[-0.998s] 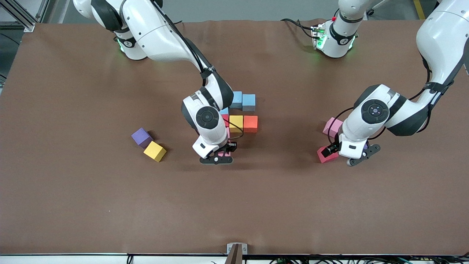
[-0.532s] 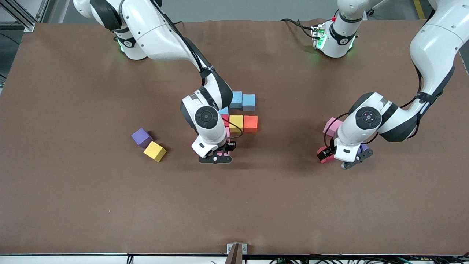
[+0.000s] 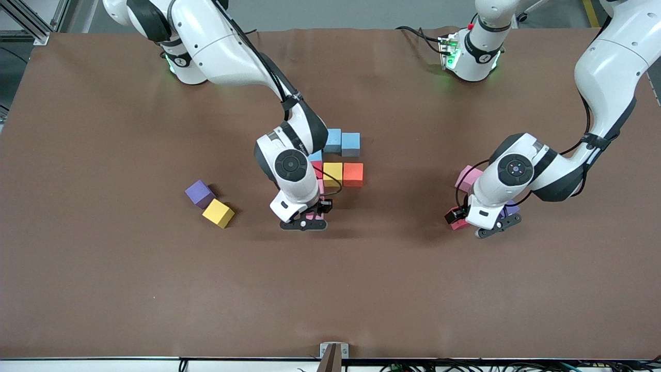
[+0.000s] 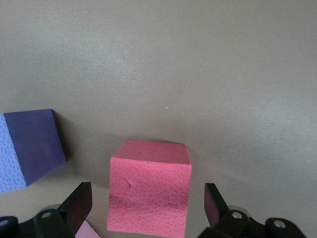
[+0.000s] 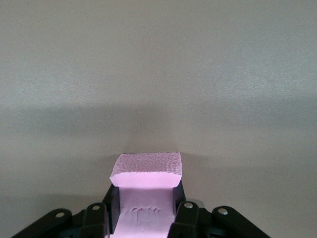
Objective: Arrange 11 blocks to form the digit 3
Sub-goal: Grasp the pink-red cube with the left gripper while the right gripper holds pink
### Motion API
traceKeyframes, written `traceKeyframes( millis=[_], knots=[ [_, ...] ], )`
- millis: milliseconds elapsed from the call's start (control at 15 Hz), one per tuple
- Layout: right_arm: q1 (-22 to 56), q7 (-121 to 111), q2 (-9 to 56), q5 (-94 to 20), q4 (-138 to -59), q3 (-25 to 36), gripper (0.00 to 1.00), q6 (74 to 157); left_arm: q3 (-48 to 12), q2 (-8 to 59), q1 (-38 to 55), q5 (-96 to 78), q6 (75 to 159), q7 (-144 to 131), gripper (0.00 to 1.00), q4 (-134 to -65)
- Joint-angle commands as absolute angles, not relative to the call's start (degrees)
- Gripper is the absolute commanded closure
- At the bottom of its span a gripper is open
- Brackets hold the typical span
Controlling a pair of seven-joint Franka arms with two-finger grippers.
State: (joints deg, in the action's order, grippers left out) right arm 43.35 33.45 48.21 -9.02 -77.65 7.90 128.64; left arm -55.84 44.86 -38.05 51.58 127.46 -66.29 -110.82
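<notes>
Claws first. Right claw [image 3: 308, 221] sits low at the end of the block cluster nearer the front camera, fingers pressed together on a pink block [image 5: 146, 171]; the wrist view shows the foam squeezed narrow between the two pads, its free end sticking out past them. From the front only a sliver of that pink shows under the claw.

Left claw [image 3: 477, 223] is spread wide, low over a red block [image 4: 149, 191] toward the left arm's end of the surface [image 3: 103, 289]. The block lies between the two fingers [image 4: 79, 204] with a gap on each side, so nothing is gripped. Red block rests flat on the surface. A purple block [image 4: 30, 148] lies just beside it, and a lighter pink block [image 3: 467, 178] sits near, farther from the front camera.

Partial digit at mid-surface: two light blue blocks [image 3: 342, 142] side by side, farthest from the front camera; a yellow block [image 3: 333, 174] and an orange block [image 3: 353, 174] touching in the next row nearer. More blocks of the cluster are hidden under the right wrist, colours only partly readable.

Loose pair toward the right arm's end: a second purple block [image 3: 199, 194] and a second yellow block [image 3: 218, 213], corners almost touching, both well apart from the cluster.
</notes>
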Motion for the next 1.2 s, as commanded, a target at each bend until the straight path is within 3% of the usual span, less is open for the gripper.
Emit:
traceKeyframes(
  millis=[0, 200, 333, 798, 1131],
  knots=[
    [43.94, 33.93, 46.85, -8.26, -81.3, 8.17, 0.91, 128.41, -55.2, 46.14, -37.62, 52.65, 128.14, -64.95, 0.0, -110.13],
    [44.12, 34.1, 46.85, -8.26, -81.56, 8.17, 0.91, 128.32, -54.5, 46.76, -37.18, 52.65, 129.37, -64.77, 0.0, -109.78],
    [44.3, 34.63, 46.85, -8.26, -81.74, 8.17, 0.91, 128.5, -53.88, 46.76, -36.56, 52.65, 129.81, -64.78, 0.06, -109.78],
    [44.47, 35.07, 46.85, -8.35, -81.74, 8.17, 0.91, 128.23, -53.88, 46.58, -36.3, 52.21, 129.9, -67.66, 0.5, -108.55],
    [44.91, 36.56, 46.85, -8.52, -81.74, 8.09, 0.91, 128.14, -53.79, 46.58, -30.16, 48.35, 128.59, -80.31, 0.53, -102.76]
  ],
)
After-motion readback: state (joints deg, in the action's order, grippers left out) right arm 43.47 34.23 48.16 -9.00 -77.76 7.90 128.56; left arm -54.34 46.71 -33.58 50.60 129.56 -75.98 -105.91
